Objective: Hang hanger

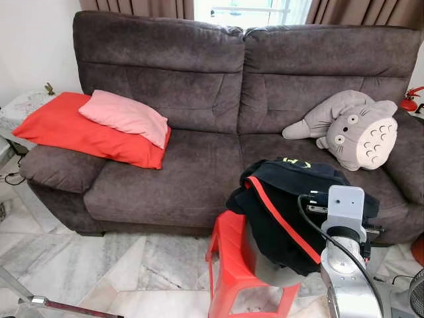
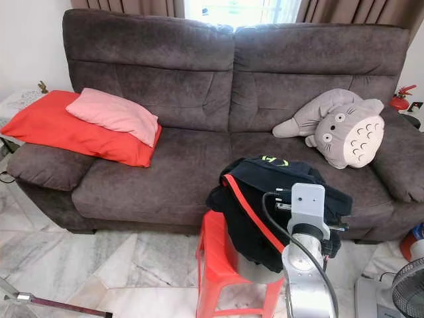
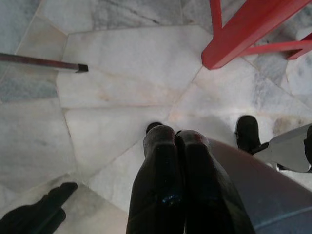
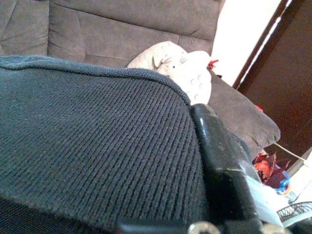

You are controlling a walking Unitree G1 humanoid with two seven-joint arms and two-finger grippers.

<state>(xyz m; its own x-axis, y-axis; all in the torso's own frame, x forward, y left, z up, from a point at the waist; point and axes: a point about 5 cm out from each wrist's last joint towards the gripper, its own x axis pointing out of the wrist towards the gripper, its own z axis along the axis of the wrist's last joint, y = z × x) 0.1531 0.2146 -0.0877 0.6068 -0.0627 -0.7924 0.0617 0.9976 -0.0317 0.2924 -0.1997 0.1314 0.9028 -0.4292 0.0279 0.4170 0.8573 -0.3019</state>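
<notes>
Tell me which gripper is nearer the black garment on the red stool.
Right. The right gripper presses against the black garment draped over the red stool. The left gripper hangs low over the marble floor, beside the stool's leg, apart from the garment.

No readable text on anything in view.

The black garment with a red stripe (image 1: 291,205), draped over the red plastic stool (image 1: 232,265), carries small yellow-green marks near its upper edge, too small and folded to read as letters.
</notes>
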